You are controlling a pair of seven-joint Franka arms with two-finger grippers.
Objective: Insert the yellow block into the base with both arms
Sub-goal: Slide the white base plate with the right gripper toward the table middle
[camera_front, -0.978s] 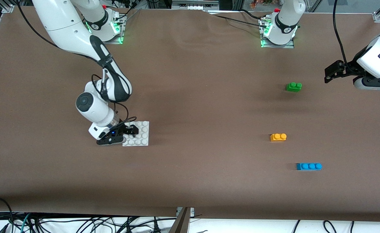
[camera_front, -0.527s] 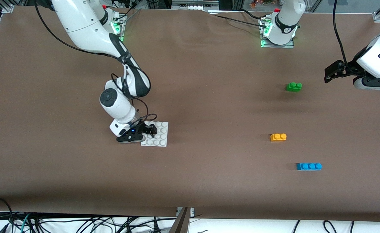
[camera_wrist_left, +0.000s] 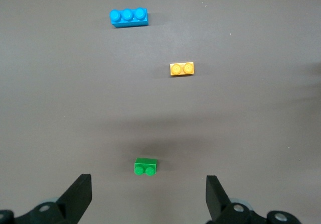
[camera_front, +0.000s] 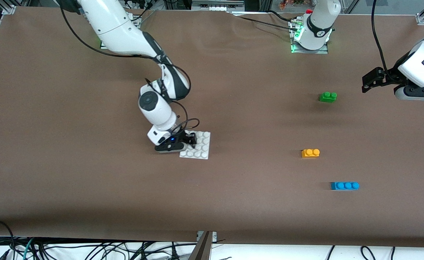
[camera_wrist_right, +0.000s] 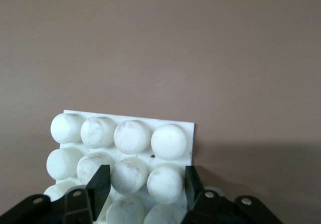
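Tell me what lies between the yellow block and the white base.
Nothing visible does. Bare brown table separates the yellow block from the base, which the right gripper grips. The green brick and blue brick lie off that line.

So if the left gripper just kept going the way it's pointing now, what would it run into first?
Probably the green brick. In the left wrist view it sits between the open fingers of the left gripper, closest along that line, with the yellow block past it. Depth is hard to judge, so it might reach bare table first.
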